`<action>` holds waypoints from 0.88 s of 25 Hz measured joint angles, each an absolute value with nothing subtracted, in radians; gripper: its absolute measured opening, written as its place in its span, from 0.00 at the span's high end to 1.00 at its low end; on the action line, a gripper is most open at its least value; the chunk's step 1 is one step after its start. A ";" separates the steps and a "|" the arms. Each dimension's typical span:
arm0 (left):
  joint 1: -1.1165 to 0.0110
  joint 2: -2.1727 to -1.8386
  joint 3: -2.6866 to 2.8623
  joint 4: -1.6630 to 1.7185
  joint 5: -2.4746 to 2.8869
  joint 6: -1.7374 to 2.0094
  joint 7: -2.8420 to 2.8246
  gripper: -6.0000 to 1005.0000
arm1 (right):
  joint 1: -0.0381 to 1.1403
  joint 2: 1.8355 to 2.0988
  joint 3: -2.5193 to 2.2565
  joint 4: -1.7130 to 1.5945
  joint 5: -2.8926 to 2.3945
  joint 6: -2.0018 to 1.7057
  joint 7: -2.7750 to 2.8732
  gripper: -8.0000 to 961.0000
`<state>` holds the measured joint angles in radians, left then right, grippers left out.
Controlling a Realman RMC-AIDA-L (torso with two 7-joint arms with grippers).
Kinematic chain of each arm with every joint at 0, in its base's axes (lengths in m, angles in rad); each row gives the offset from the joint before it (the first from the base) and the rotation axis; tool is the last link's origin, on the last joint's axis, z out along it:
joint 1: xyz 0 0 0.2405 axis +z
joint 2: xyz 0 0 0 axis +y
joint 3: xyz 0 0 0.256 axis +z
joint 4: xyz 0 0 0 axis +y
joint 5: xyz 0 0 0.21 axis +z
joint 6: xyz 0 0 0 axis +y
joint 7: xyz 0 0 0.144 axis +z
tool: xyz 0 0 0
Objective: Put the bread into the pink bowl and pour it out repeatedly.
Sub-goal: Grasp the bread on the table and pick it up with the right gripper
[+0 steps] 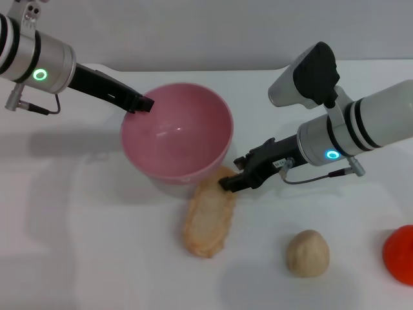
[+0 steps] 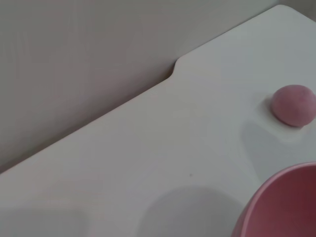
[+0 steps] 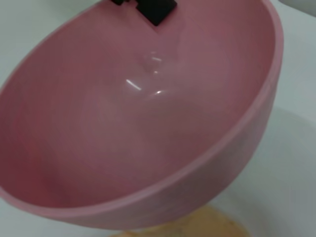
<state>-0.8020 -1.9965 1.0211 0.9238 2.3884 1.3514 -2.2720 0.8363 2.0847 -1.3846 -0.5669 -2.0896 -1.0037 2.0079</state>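
Note:
The pink bowl (image 1: 177, 132) is lifted and tipped, its mouth facing forward and empty inside. My left gripper (image 1: 143, 103) is shut on its far-left rim; the black fingers (image 3: 155, 7) show at the rim in the right wrist view. The bowl's edge (image 2: 281, 207) also fills a corner of the left wrist view. The bread (image 1: 208, 218) lies flat on the white table just in front of the bowl, pale side up, its far end tucked under the bowl. My right gripper (image 1: 231, 175) is open at the bread's far right end. A strip of bread (image 3: 197, 227) shows beneath the bowl (image 3: 148, 123).
A small round tan bun (image 1: 308, 253) sits to the right of the bread. A red object (image 1: 400, 255) is cut off by the right edge. A small pink dome (image 2: 293, 105) rests on the table beyond the bowl. A grey wall backs the table's far edge.

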 joint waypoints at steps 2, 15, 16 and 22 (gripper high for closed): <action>-0.802 -1.994 1.019 0.925 2.388 1.351 -2.272 0.95 | 0.836 2.085 -1.388 -0.567 -2.081 -1.002 2.012 0.37; -0.807 -2.001 1.021 0.940 2.388 1.360 -2.271 0.95 | 0.827 2.079 -1.394 -0.577 -2.080 -1.011 2.019 0.37; -0.806 -2.001 1.021 0.940 2.388 1.360 -2.271 0.95 | 0.827 2.079 -1.395 -0.578 -2.080 -1.011 2.019 0.37; -0.801 -1.997 1.018 0.940 2.388 1.359 -2.273 0.95 | 0.809 2.078 -1.396 -0.608 -2.080 -1.024 2.019 0.37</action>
<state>-0.8010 -1.9970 1.0183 0.9403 2.3884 1.3586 -2.2735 0.8092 2.0785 -1.3957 -0.6075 -2.0800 -1.0245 2.0191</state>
